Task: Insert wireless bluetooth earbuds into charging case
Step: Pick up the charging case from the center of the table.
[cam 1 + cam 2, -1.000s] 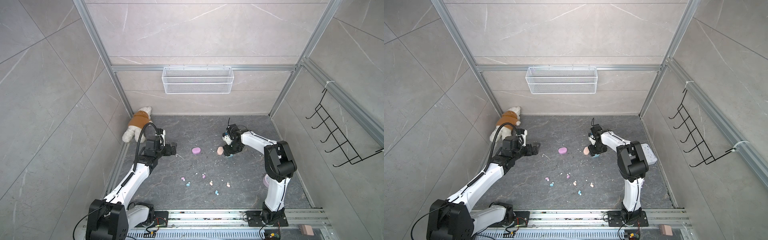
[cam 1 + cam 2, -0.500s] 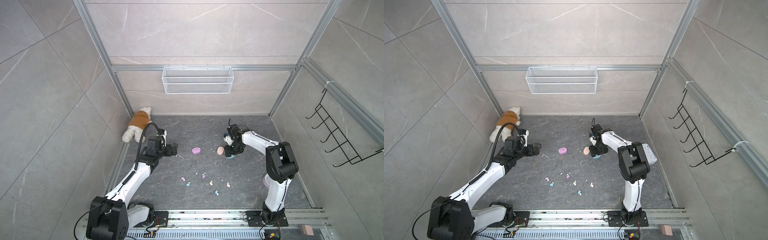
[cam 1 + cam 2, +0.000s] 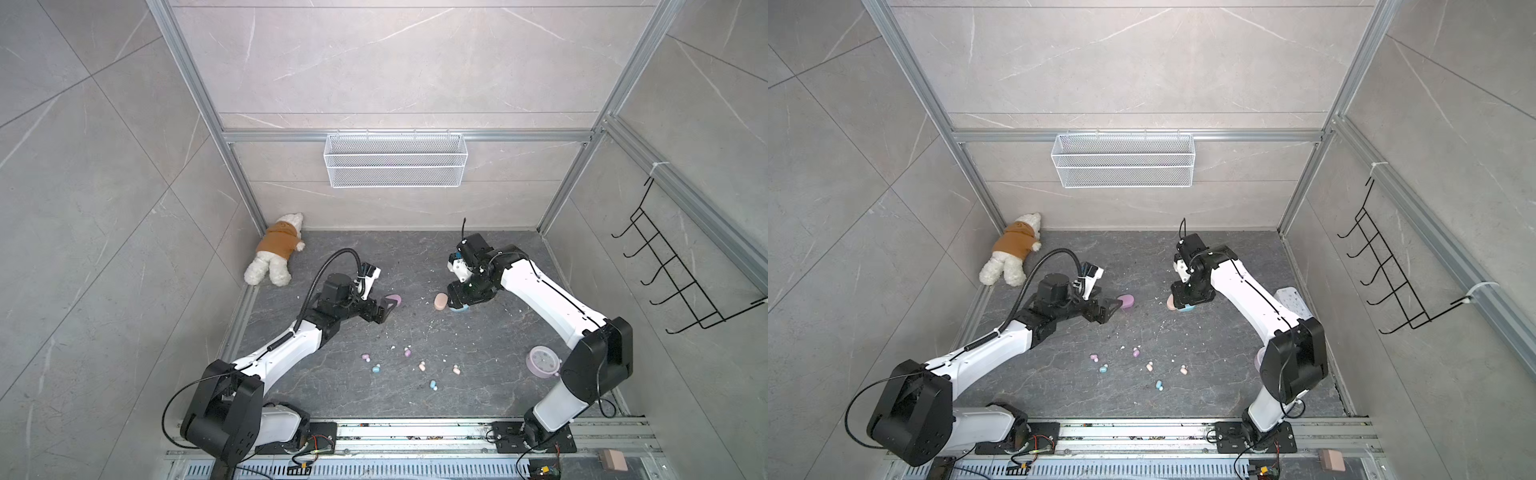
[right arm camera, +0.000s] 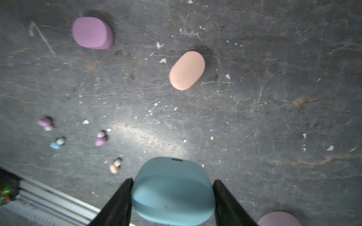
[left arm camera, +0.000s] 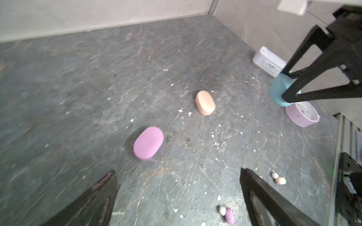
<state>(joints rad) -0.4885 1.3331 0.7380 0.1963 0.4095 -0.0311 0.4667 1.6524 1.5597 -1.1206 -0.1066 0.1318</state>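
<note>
My right gripper (image 4: 172, 182) is shut on the light blue charging case (image 4: 172, 191), its fingers (image 4: 125, 193) pressed against both sides. In both top views that case (image 3: 459, 308) sits close to the right of the peach case (image 3: 440, 301). My left gripper (image 5: 178, 173) stands open and empty, just short of the lilac case (image 5: 148, 143); in a top view its tips (image 3: 384, 311) nearly reach that case (image 3: 393, 299). Several earbuds lie loose nearer the front: lilac (image 3: 365, 357), blue (image 3: 376, 368), peach (image 3: 422, 366).
White crumbs are scattered over the grey floor (image 3: 478, 399). A pink round clock (image 3: 542, 361) lies by the right arm's base, and a white device (image 3: 1291, 301) lies by the right wall. A plush dog (image 3: 276, 249) lies in the back left corner. A wire basket (image 3: 395, 160) hangs on the back wall.
My left arm has reached to the right, bringing its open gripper up to the lilac case. The right gripper has risen with the blue case.
</note>
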